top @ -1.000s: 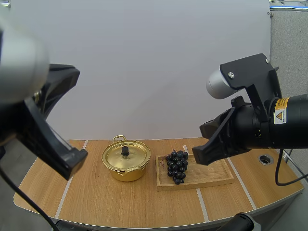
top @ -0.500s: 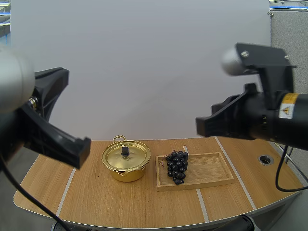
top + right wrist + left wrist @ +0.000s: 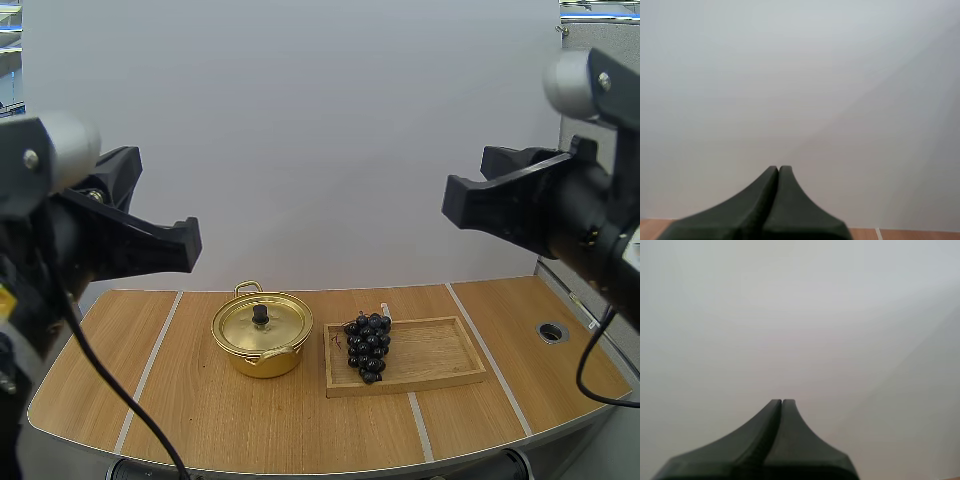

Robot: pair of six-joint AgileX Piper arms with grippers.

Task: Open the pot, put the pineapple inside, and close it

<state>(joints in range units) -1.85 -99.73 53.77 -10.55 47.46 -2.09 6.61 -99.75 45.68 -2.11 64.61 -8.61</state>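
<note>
Table (image 3: 200, 420) first, wide and wooden, with both arms hanging high above it: left arm (image 3: 110, 240) at the left side, right arm (image 3: 530, 205) at the right, neither anywhere near the wood. Look at the left gripper (image 3: 782, 402): fingers pressed together into one dark wedge, nothing between them, aimed at blank wall. Same story for the right gripper (image 3: 778, 169), fingers together and holding nothing, with a strip of table showing under it. Down to the wooden tray (image 3: 440, 350), right of centre, long side running left to right. Just beside it on the left, not touching, sits the golden pot (image 3: 262, 362), so the left arm looks the nearer one for it. No pineapple anywhere. What lies on the tray's left end is a bunch of dark grapes (image 3: 368, 345), long axis running far to near, and the right arm is closer to that. The lid (image 3: 285, 322) is on the pot, sitting flat. Smallest of all is the black knob (image 3: 260, 314), upright at the lid's centre, well below and ahead of both grippers. I'd judge a downward reach onto it comes first, opening not yet begun
</note>
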